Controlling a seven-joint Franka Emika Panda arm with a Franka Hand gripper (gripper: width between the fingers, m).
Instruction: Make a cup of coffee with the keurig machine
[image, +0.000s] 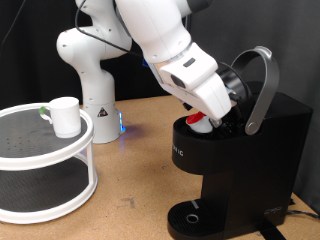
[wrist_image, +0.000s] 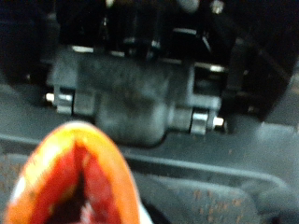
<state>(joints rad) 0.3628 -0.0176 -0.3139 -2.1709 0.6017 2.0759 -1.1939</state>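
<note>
While you look from the exterior view, the white robot arm (image: 160, 45) reaches down from the top of the picture to the coffee machine (image: 235, 165), which stands on the desk (image: 130, 170) at the exterior view's right. The machine's lid is raised, its grey arched handle (image: 262, 85) tilted up and back. The tool (image: 208, 118) sits right at the open top of the machine, and a small white pod with a red top (image: 201, 122) shows at its tip, at the mouth of the opening. You cannot tell from this view how wide the fingers stand, because the arm's white casing covers them.

On the wrist view, the red-orange pod (wrist_image: 79, 182) fills the lower part of the picture, blurred and very close to the camera, with the machine's dark inner parts (wrist_image: 131, 98) behind it. The fingers themselves do not show there either, so you cannot tell whether the pod is pinched between them.

The cup (image: 65, 116) is well apart from the machine. It stands upright on the upper tier of a white round two-tier rack (image: 45, 190) at the exterior view's left. The round drip tray (image: 192, 215) at the machine's base has no cup on it.
</note>
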